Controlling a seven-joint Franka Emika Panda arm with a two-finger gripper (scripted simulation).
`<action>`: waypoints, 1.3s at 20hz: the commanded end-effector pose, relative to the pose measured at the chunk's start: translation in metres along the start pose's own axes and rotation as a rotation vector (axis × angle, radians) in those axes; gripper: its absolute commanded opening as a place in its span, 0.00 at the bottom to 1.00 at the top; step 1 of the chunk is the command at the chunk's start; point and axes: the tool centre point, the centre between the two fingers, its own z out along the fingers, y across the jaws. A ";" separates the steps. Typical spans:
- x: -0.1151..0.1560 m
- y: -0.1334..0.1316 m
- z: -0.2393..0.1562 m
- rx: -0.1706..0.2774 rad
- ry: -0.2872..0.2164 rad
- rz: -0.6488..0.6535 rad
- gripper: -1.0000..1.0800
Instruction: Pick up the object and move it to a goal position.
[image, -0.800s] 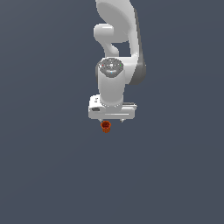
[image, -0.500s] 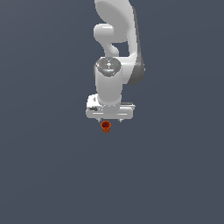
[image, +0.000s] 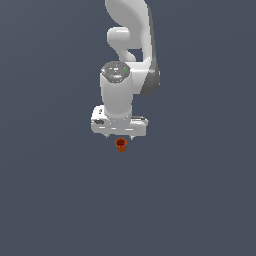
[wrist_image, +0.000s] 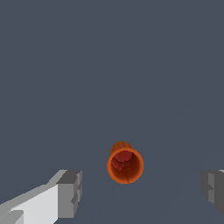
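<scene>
1. Exterior view: against the earlier frames, the white arm's wrist has turned a little, while the end effector (image: 120, 136) has shifted left, just above the orange-red cup (image: 120, 145).
2. Wrist view: the cup (wrist_image: 125, 164) stands upright, hollow mouth up, long axis vertical, on the grey floor (wrist_image: 109, 65).
3. Both fingers (wrist_image: 70, 192) stand wide apart, either side of the cup, gripping nothing.

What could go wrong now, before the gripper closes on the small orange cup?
1. The orange cup is much narrower than the open gripper, and in the wrist view it sits nearer one finger. That finger may push or tip it first.
2. The cup looks round, so it could roll or slip out as the fingers close.
3. In the exterior view the cup is just below the gripper, so closing before descending further might miss it.
</scene>
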 end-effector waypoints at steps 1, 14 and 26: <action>-0.001 -0.001 0.004 0.001 -0.001 0.000 0.96; -0.026 0.000 0.060 0.019 0.012 0.029 0.96; -0.036 0.001 0.077 0.023 0.015 0.038 0.96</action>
